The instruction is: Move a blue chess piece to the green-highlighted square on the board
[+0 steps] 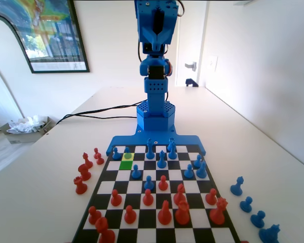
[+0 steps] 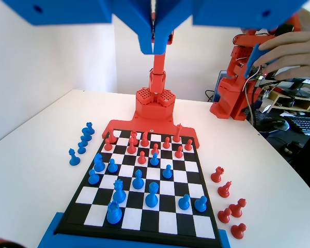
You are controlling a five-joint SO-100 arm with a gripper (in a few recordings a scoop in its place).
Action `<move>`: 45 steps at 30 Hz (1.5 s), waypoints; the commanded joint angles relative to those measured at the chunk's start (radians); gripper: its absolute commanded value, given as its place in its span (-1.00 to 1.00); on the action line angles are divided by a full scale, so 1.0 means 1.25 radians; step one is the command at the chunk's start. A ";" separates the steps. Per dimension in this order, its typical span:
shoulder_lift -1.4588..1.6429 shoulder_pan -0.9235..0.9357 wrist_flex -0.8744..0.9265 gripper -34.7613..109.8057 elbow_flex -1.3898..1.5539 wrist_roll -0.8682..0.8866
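My gripper (image 2: 154, 45) hangs high over the board (image 2: 168, 222), jaws pressed together and empty. In the fixed view the pawn (image 1: 127, 153) stands on the yellow-green square (image 1: 127, 157) (directly behind the green square (image 1: 125, 165)).

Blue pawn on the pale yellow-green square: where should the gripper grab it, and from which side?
Probably by the narrow neck just under the round head, coming straight down from above. The blue pawn stands upright with a flared base, and another blue piece stands close on its left in the fixed view. The gripper hangs high and shut, so it must open first.
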 commanded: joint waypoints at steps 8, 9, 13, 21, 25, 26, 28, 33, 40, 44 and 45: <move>0.016 0.002 -0.015 -0.51 0.005 -0.004; 0.016 0.002 -0.015 -0.51 0.005 -0.004; -0.009 0.001 -0.006 -0.51 0.002 -0.036; -0.157 0.002 -0.044 -0.51 -0.070 -0.006; -0.301 0.001 -0.075 -0.51 -0.148 0.034; -0.337 0.004 -0.087 -0.51 -0.166 0.044; -0.410 0.011 -0.115 -0.51 -0.194 0.058; -0.545 0.049 -0.205 -0.51 -0.198 0.063; -0.670 0.093 -0.274 -0.51 -0.101 -0.004; -0.731 0.106 -0.275 -0.51 -0.058 -0.027; -0.741 0.106 -0.281 -0.51 -0.044 -0.032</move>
